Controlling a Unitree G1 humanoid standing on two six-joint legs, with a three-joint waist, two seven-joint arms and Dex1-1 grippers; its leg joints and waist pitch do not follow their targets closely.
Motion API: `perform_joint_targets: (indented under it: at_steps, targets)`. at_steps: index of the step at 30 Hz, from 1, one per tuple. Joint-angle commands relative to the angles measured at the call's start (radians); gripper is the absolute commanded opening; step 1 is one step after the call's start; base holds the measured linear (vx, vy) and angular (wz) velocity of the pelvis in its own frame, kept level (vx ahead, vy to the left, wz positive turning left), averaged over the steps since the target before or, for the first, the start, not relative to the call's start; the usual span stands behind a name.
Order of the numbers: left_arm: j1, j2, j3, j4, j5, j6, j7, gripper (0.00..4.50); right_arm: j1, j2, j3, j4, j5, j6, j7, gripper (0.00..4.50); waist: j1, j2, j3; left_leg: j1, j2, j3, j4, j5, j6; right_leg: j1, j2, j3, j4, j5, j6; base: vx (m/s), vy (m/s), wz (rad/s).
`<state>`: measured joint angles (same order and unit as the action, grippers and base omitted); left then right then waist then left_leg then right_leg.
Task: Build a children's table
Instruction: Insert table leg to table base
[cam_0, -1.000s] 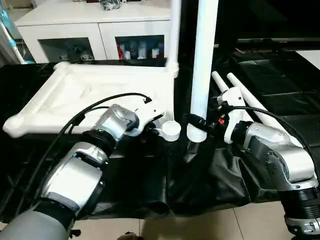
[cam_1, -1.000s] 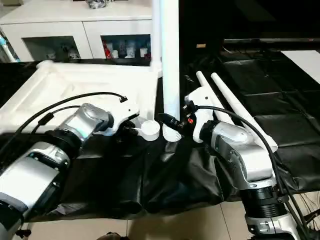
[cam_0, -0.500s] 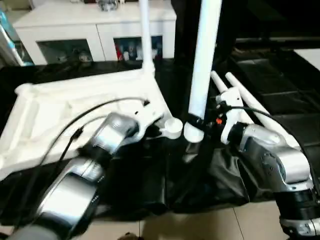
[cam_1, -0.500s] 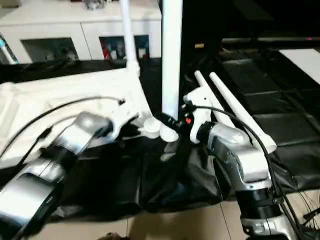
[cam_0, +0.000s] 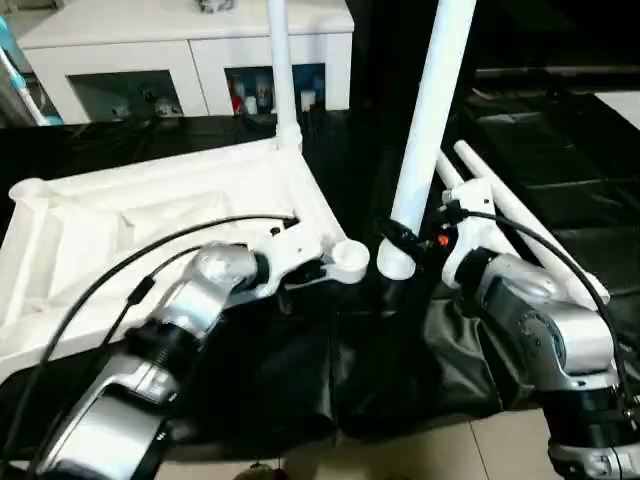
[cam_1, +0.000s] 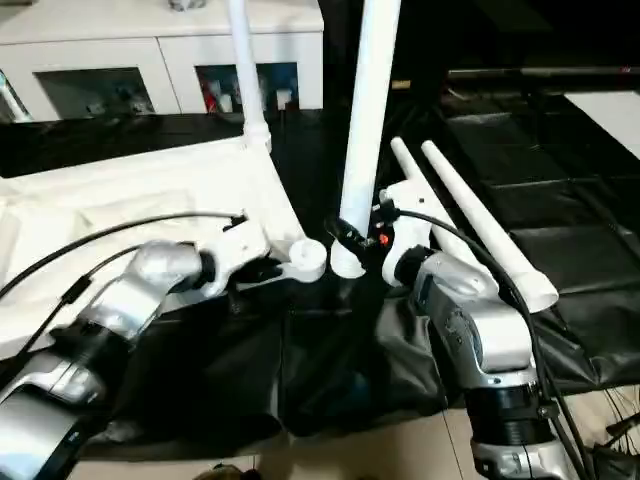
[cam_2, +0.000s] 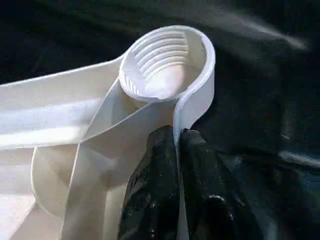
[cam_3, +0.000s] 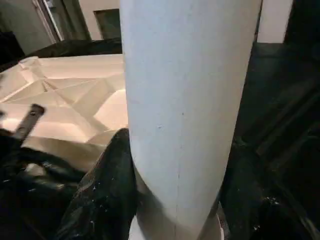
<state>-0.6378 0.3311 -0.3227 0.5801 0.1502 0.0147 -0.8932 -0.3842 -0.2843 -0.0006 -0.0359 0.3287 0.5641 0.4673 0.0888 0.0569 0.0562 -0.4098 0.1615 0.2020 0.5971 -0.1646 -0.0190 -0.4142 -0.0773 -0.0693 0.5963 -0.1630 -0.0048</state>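
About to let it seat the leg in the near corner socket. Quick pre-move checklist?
1. Right gripper clamped on the held leg: ok.
2. Left gripper pinching the table top rim beside the corner socket: ok.
3. Socket mouth open, threads visible, nothing inside: ok.
4. Leg end over the socket: not ok, it sits beside it, toward the robot's right.
5. Leg upright: not ok, tilted.
6. Spare legs clear of the path: ok.

A lived-in room used as a test space — a white glass-door cabinet (cam_0: 190, 60) holding small trinkets, just behind the black-draped tabletop (cam_0: 560, 200) — tiled floor (cam_0: 420, 455) below.
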Motion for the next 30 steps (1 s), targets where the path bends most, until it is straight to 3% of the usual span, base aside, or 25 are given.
perform_joint_targets:
  at_steps: [1,4,6,9,14,15,16,17,24,25,30]
  targets:
    - [-0.011,0.009,0.042,-0.074,-0.027,-0.028,0.004,0.17,-0.001,0.006,-0.004,-0.016,-0.031,-0.055,-0.025,1.85,0.002,-0.016,-0.085,0.033,0.070,-0.035,-0.061,-0.130,0.073,0.047,-0.080,0.048,-0.053,-0.122,-0.218,0.000,0.000,0.00]
    - [-0.006,0.015,0.057,-0.093,-0.042,-0.008,0.000,0.17,-0.012,0.011,-0.004,0.001,-0.069,-0.100,-0.059,1.85,0.002,-0.015,-0.081,0.035,0.070,-0.035,-0.064,-0.161,0.054,0.044,-0.081,0.049,-0.057,-0.178,-0.205,0.000,0.000,0.00]
    - [-0.002,0.026,0.063,-0.104,-0.057,-0.007,-0.014,0.17,-0.018,0.024,-0.027,-0.001,-0.034,-0.098,-0.045,1.85,0.001,-0.016,-0.080,0.035,0.070,-0.036,-0.065,-0.180,0.044,0.046,-0.082,0.050,-0.058,-0.199,-0.198,0.000,0.000,0.00]
    - [-0.003,0.028,0.075,-0.106,-0.075,-0.002,-0.015,0.17,-0.021,0.035,-0.059,-0.016,0.025,-0.055,-0.032,1.85,0.001,-0.019,-0.082,0.035,0.069,-0.035,-0.063,-0.166,0.055,0.046,-0.081,0.051,-0.056,-0.177,-0.202,0.000,0.000,0.00]
    - [-0.030,0.035,0.094,-0.072,-0.100,0.018,-0.039,0.17,-0.023,0.022,-0.029,-0.012,0.010,-0.057,-0.007,1.85,0.002,-0.019,-0.083,0.032,0.066,-0.033,-0.058,-0.132,0.070,0.048,-0.080,0.050,-0.052,-0.156,-0.205,0.000,0.000,0.00]
    - [-0.034,0.034,0.101,-0.064,-0.121,0.039,-0.062,0.58,-0.021,0.025,-0.028,-0.014,0.010,-0.063,-0.004,1.85,0.002,-0.019,-0.083,0.032,0.065,-0.032,-0.058,-0.133,0.069,0.047,-0.080,0.050,-0.052,-0.162,-0.206,0.000,0.000,0.00]
    - [-0.036,0.034,0.105,-0.060,-0.133,0.054,-0.075,0.68,-0.018,0.023,-0.024,-0.017,0.005,-0.071,-0.003,1.85,0.003,-0.019,-0.083,0.033,0.065,-0.032,-0.058,-0.134,0.068,0.046,-0.080,0.050,-0.052,-0.168,-0.206,0.000,0.000,0.00]
    - [-0.039,0.035,0.108,-0.051,-0.138,0.061,-0.076,0.68,-0.015,0.022,-0.018,-0.020,-0.004,-0.080,-0.002,1.85,0.004,-0.012,-0.083,0.034,0.066,-0.034,-0.058,-0.138,0.063,0.045,-0.080,0.049,-0.051,-0.174,-0.208,0.000,0.000,0.00]
    - [-0.022,0.043,0.084,-0.009,-0.099,0.031,-0.057,0.88,-0.006,0.021,-0.017,-0.030,0.002,-0.077,-0.008,1.85,0.000,-0.010,-0.076,0.044,0.068,-0.038,-0.068,-0.250,0.008,0.044,-0.080,0.052,-0.067,-0.284,-0.179,0.000,0.000,0.00]
    - [-0.022,0.044,0.084,-0.004,-0.099,0.033,-0.057,0.88,-0.006,0.020,-0.018,-0.032,0.002,-0.077,-0.006,1.85,0.000,-0.006,-0.075,0.044,0.067,-0.039,-0.068,-0.253,0.005,0.043,-0.080,0.052,-0.066,-0.284,-0.178,0.000,0.000,0.00]
    - [-0.024,0.050,0.084,-0.009,-0.117,0.084,-0.084,0.88,-0.006,0.019,-0.024,-0.031,0.003,-0.077,-0.004,1.85,-0.001,-0.008,-0.077,0.041,0.066,-0.038,-0.067,-0.236,0.008,0.046,-0.079,0.052,-0.063,-0.243,-0.186,0.000,0.000,0.00]
